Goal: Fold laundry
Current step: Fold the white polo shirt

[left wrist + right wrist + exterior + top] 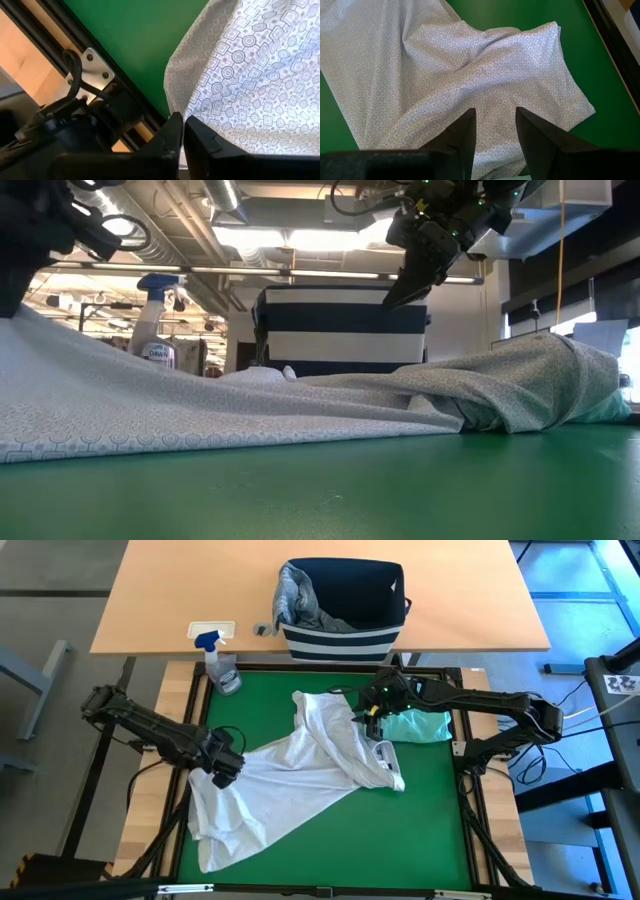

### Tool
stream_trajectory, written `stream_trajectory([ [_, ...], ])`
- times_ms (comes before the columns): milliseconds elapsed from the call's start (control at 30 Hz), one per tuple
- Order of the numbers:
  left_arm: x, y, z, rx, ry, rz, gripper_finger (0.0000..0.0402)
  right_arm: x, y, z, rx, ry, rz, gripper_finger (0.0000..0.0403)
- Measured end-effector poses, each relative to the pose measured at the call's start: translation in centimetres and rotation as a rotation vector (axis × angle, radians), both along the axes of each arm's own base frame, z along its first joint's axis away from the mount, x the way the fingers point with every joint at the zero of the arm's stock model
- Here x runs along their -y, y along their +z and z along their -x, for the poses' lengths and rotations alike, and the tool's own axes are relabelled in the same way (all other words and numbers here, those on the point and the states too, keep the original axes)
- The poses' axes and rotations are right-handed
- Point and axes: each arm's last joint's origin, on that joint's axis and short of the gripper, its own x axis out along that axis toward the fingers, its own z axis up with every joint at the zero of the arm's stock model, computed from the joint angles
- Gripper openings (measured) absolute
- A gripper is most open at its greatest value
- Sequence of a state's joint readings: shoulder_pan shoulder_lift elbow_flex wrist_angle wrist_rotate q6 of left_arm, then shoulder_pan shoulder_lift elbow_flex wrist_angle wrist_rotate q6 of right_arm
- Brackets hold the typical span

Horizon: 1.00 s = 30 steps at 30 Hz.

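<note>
Handling: going by its drape and wrinkles, the white t-shirt with a fine grey geometric print (300,775) looks light and limp; it should sag from any single hold and slide easily on the green mat (400,830).
Garment position: it lies rumpled and diagonal across the mat, one end near the left front, the collar end bunched near the right.
Left gripper (226,768): fingers pressed together, pinching the shirt's edge at its left side; the left wrist view shows cloth caught between the tips.
Right gripper (374,712): raised above the shirt's far right part, jaws partly spread, nothing between them.
Mint-teal garment (418,726): folded, just beside the shirt under the right arm.
Grey-blue shirt (292,590): hanging over the rim of the navy-and-white striped fabric basket (345,640) behind the mat.
Where to grip: probably hem corners or shoulder seams, one per gripper, so the cloth spreads flat instead of bunching.
</note>
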<state>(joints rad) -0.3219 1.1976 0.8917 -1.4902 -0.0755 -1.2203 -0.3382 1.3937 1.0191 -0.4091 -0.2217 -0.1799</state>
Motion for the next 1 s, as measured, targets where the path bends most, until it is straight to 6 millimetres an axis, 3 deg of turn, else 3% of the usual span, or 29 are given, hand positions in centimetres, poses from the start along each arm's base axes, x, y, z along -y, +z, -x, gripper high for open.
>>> stream_trajectory([
  [333,0.4,0.4,-0.2,-0.033,0.034,0.185,0.0113,0.0,-0.2,0.1,-0.027,-0.001,-0.01,0.0138],
  [533,2.3,3.5,-3.3,0.354,0.0,0.235,0.013,-0.4,-0.4,0.3,-0.042,0.06,-0.069,0.0138],
  [667,4.2,4.1,-5.2,0.617,0.034,0.268,0.0125,-1.3,-1.4,0.4,-0.066,0.099,-0.086,0.0138],
  [800,6.7,2.7,-6.2,0.625,0.046,0.332,0.0119,-3.1,-3.0,0.6,-0.117,0.168,-0.118,0.0138],
  [1000,11.5,-0.5,-6.2,0.446,-0.05,0.435,0.0115,-6.1,-4.6,0.9,-0.181,0.242,-0.133,0.0138],
])
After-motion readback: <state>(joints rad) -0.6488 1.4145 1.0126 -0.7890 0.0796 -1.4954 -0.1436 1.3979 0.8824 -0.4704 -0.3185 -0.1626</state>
